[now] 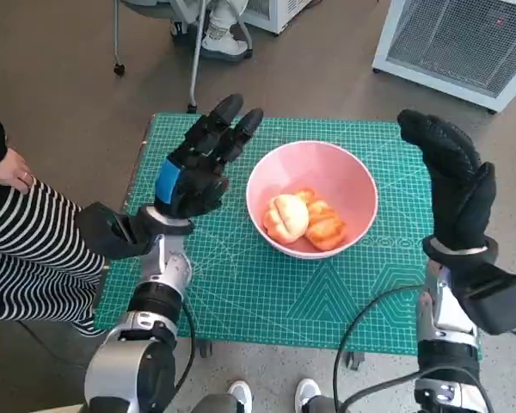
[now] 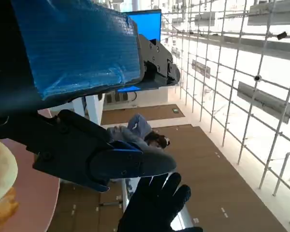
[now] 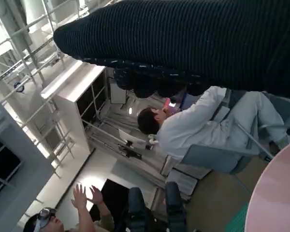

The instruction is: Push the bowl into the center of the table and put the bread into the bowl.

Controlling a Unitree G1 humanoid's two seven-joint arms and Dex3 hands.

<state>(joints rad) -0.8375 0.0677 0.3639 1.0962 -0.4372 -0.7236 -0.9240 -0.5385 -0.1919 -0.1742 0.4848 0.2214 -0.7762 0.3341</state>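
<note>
Already the pink bowl [image 1: 312, 199] sits near the middle of the green mat [image 1: 241, 292] on the surface, and the bread [image 1: 303, 220] lies inside it, resting against the near wall. Both goals look met, so the step in hand is probably just to pull clear.

The left robot hand [image 1: 199, 163] hangs just beside the bowl's left rim, fingers spread and holding nothing. The right robot hand [image 1: 450, 176] is raised off to the bowl's right, also spread and empty.

To finish well, each arm should draw outward and back, away from the rim, not across it; a brushing finger could shove the bowl off centre. The left is the nearer risk.

A person [image 1: 17, 232] in a striped garment sits close on that side, so the retreat should stay low and short.
</note>
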